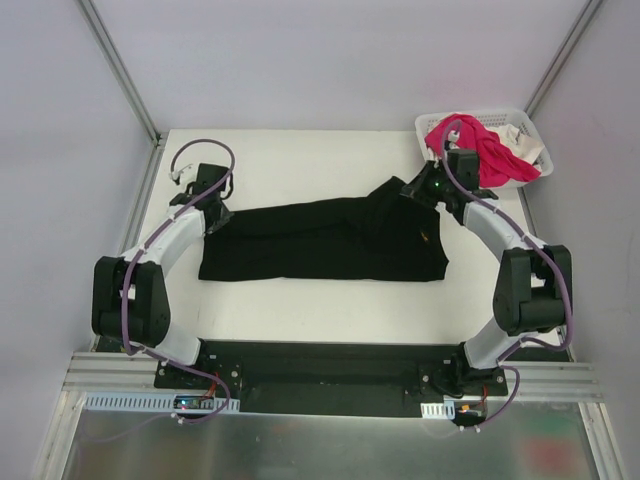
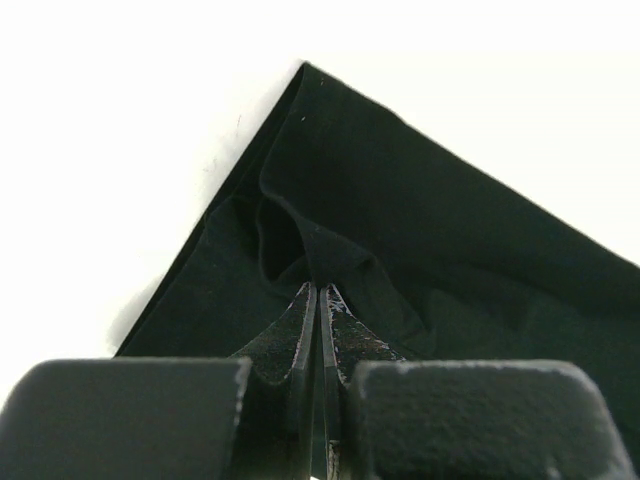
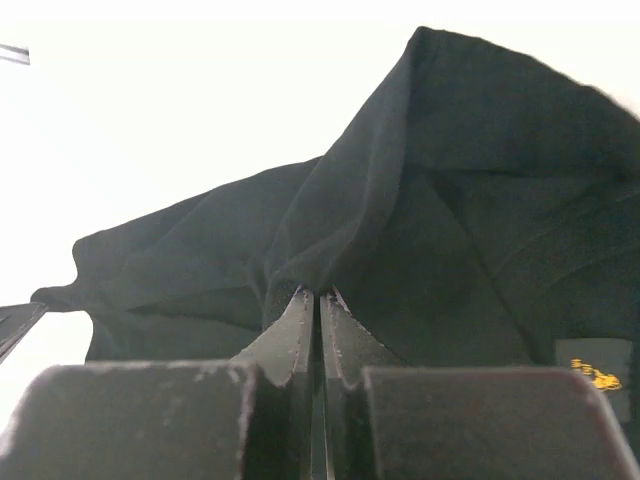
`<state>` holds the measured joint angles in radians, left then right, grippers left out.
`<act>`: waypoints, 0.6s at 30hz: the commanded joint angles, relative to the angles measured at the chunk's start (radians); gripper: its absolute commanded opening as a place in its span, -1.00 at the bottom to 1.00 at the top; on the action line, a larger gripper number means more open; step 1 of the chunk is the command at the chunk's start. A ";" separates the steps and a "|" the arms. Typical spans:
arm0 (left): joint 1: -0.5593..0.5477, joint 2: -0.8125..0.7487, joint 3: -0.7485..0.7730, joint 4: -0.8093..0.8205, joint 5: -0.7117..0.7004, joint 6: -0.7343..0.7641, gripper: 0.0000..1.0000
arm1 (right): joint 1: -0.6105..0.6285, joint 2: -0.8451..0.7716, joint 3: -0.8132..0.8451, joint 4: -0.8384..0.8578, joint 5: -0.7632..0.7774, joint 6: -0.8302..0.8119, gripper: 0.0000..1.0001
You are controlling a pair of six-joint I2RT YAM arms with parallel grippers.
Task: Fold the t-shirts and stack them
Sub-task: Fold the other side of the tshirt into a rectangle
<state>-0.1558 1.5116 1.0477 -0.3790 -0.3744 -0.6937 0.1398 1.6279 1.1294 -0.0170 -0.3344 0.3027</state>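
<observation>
1. The black t-shirt [image 1: 320, 245] lies across the middle of the white surface [image 1: 300, 165] as a long band, already doubled over. Its far right corner is pulled up toward the upper right of the overhead frame.
2. My left pincer [image 1: 214, 217] sits at the band's upper left corner. In its wrist view the fingers [image 2: 303, 325] are pressed together with a ridge of black cloth pinched between them.
3. My right pincer [image 1: 413, 190] is at the upper right corner, also closed on cloth. In its wrist view the fabric tents up from the fingertips [image 3: 300, 325], so that corner is lifted off the surface.
4. A small yellow label [image 3: 595, 372] shows at the lower right of the right wrist view.
5. The pink t-shirt [image 1: 475, 142] and the white t-shirt [image 1: 515, 135] are heaped in the white lattice basket [image 1: 482, 113] at the upper right, not yet folded.
6. Handling, as I judge it: this is light, limp cloth that holds no shape. It will sag between the two grips and drag on the surface.
7. Corners and hems are the best places to hold it. Both hands should travel together with the edge kept taut.
8. Risk: a thin pinch could catch only the top layer, and the fold would then come apart.
</observation>
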 commanded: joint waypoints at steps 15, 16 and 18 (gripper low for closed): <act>0.018 -0.014 0.155 0.008 -0.136 -0.010 -1.00 | -0.058 -0.046 0.130 -0.101 0.018 -0.063 -0.98; 0.018 -0.014 0.161 0.008 -0.138 -0.012 -1.00 | -0.060 -0.052 0.132 -0.101 0.018 -0.062 -0.98; 0.018 -0.017 0.170 0.008 -0.143 -0.012 -1.00 | -0.062 -0.056 0.144 -0.104 0.021 -0.063 -0.98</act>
<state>-0.1486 1.4986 1.1687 -0.3790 -0.4698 -0.6952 0.0879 1.6276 1.2140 -0.1127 -0.3264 0.2611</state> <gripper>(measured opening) 0.003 0.021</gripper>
